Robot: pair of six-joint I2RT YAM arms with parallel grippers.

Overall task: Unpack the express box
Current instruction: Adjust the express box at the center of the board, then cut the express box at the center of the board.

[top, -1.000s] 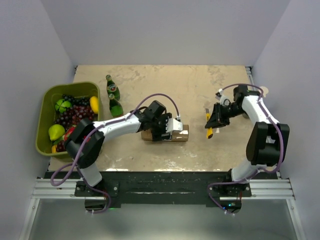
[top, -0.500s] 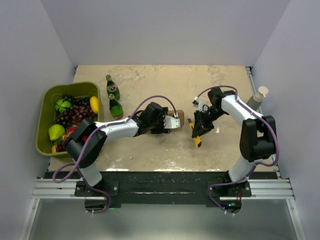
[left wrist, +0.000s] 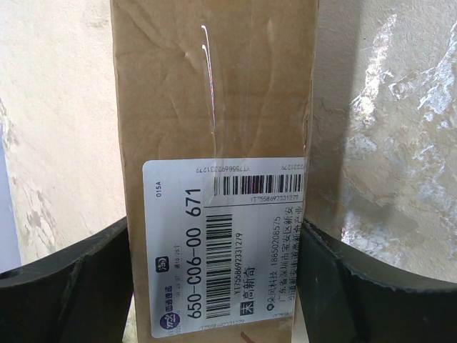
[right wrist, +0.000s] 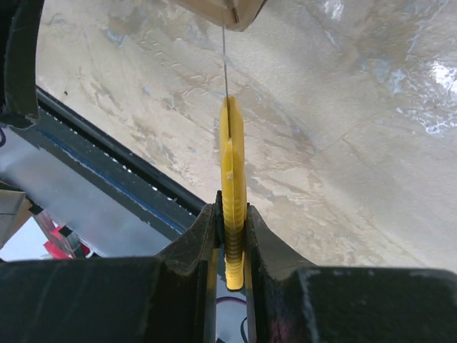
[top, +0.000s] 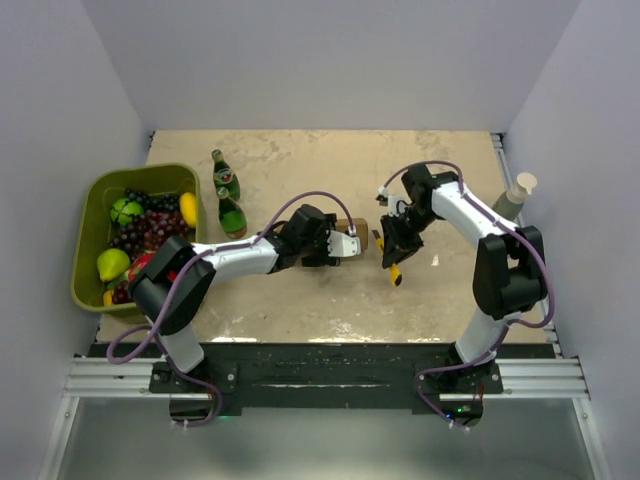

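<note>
A green bin (top: 140,170) of fruit (top: 140,228) sits at the worktop's (top: 300,300) left edge, with two green bottles (top: 227,196) standing just right of it. At centre, the left hand (top: 340,246) clamps the box (left wrist: 214,86) across its width. A black finger (left wrist: 68,293) presses each long side, and the white label (left wrist: 221,243) faces the wrist camera. Whether the box rests on the worktop cannot be told. Just right of it, the right hand (right wrist: 230,214) pinches a yellow knife (right wrist: 232,157), whose thin blade (right wrist: 224,57) is out and nears the box's cardboard corner. A pale bottle (top: 515,195) stands at the right edge.
</note>
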